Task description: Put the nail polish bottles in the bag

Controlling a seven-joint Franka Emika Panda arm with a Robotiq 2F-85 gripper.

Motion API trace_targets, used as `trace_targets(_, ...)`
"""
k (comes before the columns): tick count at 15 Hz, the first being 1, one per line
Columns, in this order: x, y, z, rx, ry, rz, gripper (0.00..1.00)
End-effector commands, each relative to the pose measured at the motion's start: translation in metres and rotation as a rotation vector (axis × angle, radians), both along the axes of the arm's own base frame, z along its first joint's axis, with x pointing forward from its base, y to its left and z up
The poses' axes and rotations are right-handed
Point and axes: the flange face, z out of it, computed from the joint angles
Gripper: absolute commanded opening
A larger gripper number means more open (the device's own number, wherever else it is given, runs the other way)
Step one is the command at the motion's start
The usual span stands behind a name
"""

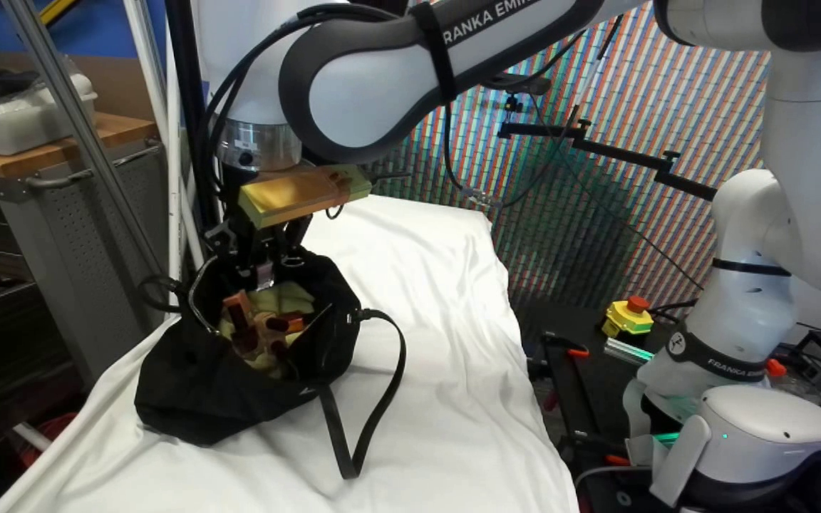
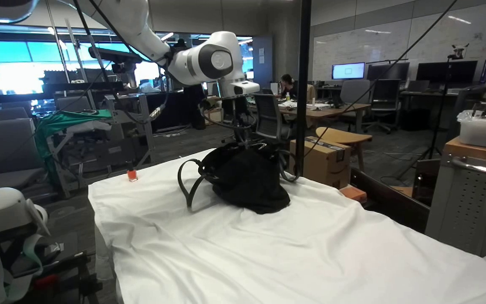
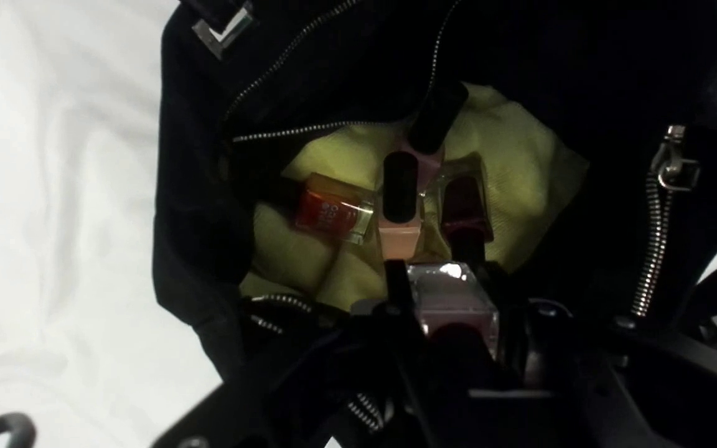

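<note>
The black bag (image 1: 204,399) stands with its mouth spread wide, showing a yellow-green lining. At its opening, my gripper (image 3: 449,292) points down, shut on a mauve glass nail polish bottle (image 3: 455,305) whose dark cap is mostly hidden between the fingers. Under it, several nail polish bottles rest inside the bag: a red bottle (image 3: 327,211) on its side, a peach bottle (image 3: 400,239), a dark red bottle (image 3: 463,202) and a pinkish one with a black cap (image 3: 436,118). One more, an orange-red bottle (image 2: 132,175), stands on the white cloth near a table edge.
White cloth (image 2: 310,249) covers the table in wrinkles. The bag's strap (image 1: 389,399) loops out over it. Close beside the table are a dark vertical pole (image 2: 304,84) and a grey tool cabinet (image 1: 90,235). A second robot arm (image 1: 745,285) stands off the table.
</note>
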Motion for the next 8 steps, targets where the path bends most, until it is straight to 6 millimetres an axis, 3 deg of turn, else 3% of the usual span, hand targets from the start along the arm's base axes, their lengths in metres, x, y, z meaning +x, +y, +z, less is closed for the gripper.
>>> trace_targets(1, 0.012, 0.003, -0.006, -0.002, 0.001, 0.018, 0.65)
trace_targets(2, 0.014, 0.003, -0.009, -0.002, 0.002, 0.015, 0.66)
trace_targets(7, 0.022, 0.002, -0.021, -0.016, 0.011, 0.011, 0.97)
trace_targets(8, 0.023, 0.001, -0.021, -0.016, 0.011, 0.007, 1.0)
